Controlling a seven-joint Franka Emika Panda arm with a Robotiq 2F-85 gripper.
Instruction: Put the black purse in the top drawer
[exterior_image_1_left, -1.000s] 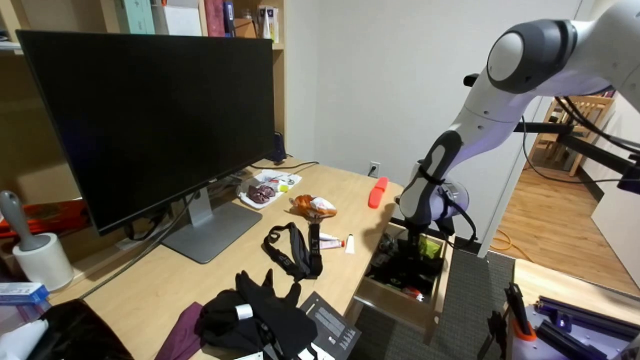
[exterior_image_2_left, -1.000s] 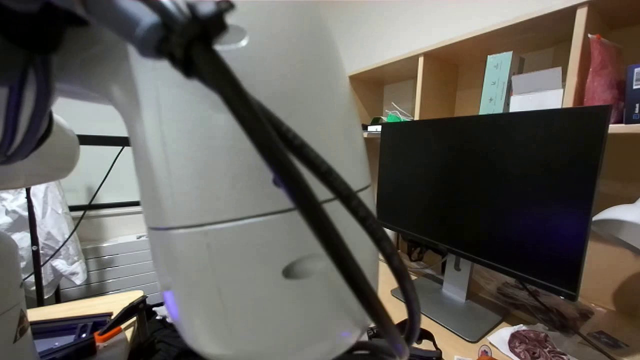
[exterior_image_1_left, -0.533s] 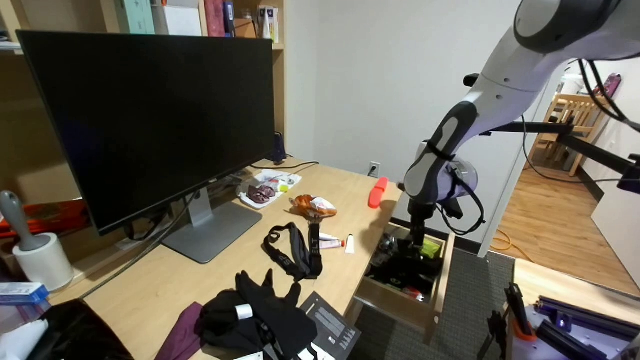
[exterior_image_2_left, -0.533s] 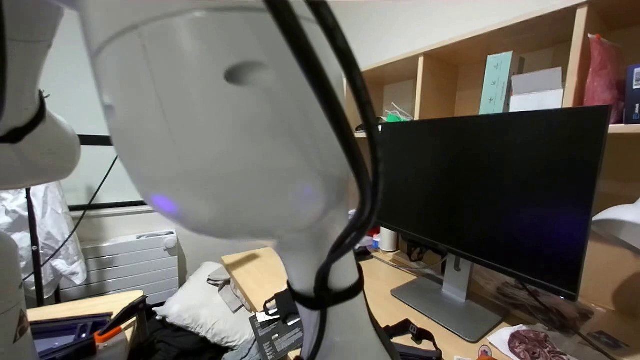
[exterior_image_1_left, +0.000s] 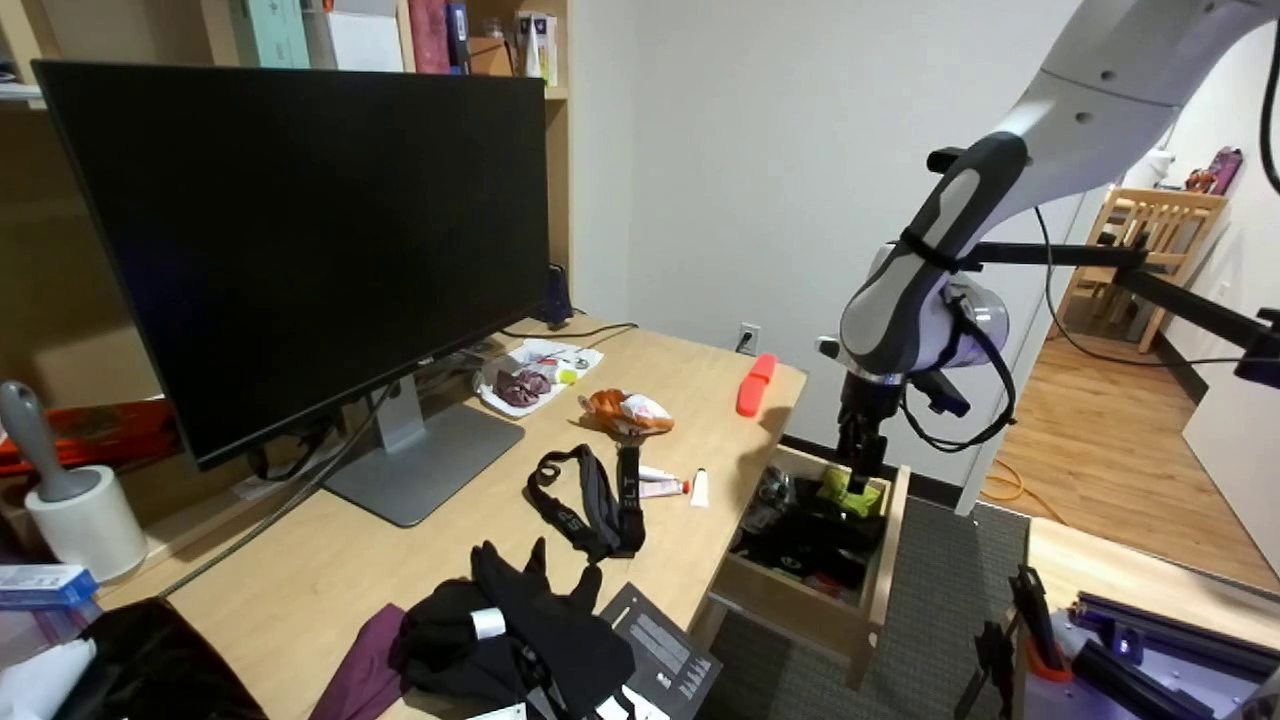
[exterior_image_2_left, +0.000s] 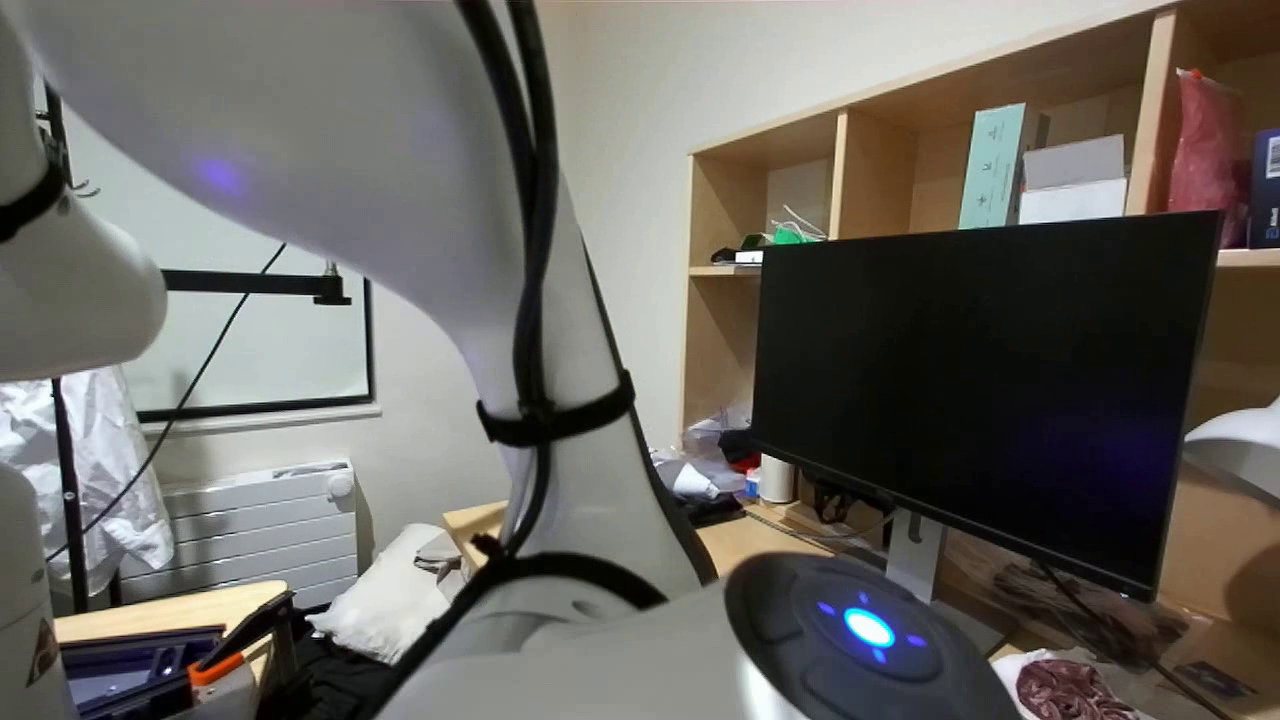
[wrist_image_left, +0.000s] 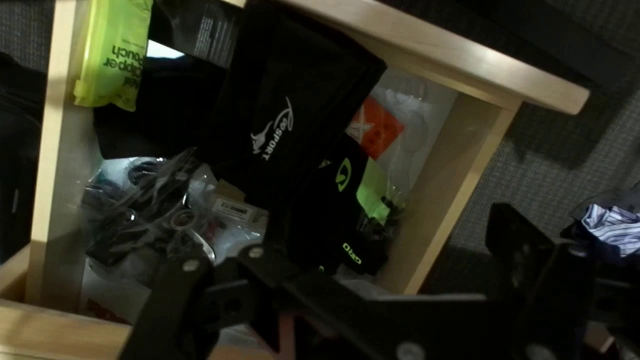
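Observation:
The top drawer (exterior_image_1_left: 884, 585) is pulled open at the desk's end. The wrist view shows its light wood walls (wrist_image_left: 460, 175). A soft, boxy black bag with white lettering, apparently the black purse (wrist_image_left: 310, 65), lies inside on other items, against the drawer's front panel. In an exterior view it blends with other dark contents. My gripper (exterior_image_1_left: 859, 485) is above the drawer, apart from the bag. In the wrist view my gripper (wrist_image_left: 375, 245) has its fingers spread, with nothing visible between them. The arm hides the drawer in an exterior view.
The drawer also holds a yellow pouch (wrist_image_left: 117, 55), a black item with green marks (wrist_image_left: 325, 210) and bagged items. On the desk (exterior_image_1_left: 690, 370) are a monitor (exterior_image_1_left: 320, 250), a heap of black items (exterior_image_1_left: 530, 630) and a looped strap (exterior_image_1_left: 600, 510). A side table (exterior_image_1_left: 1080, 550) bears tools.
The gripper has risen out of the drawer and shifted right in an exterior view. The drawer's contents are now less covered. The drawer has not moved.

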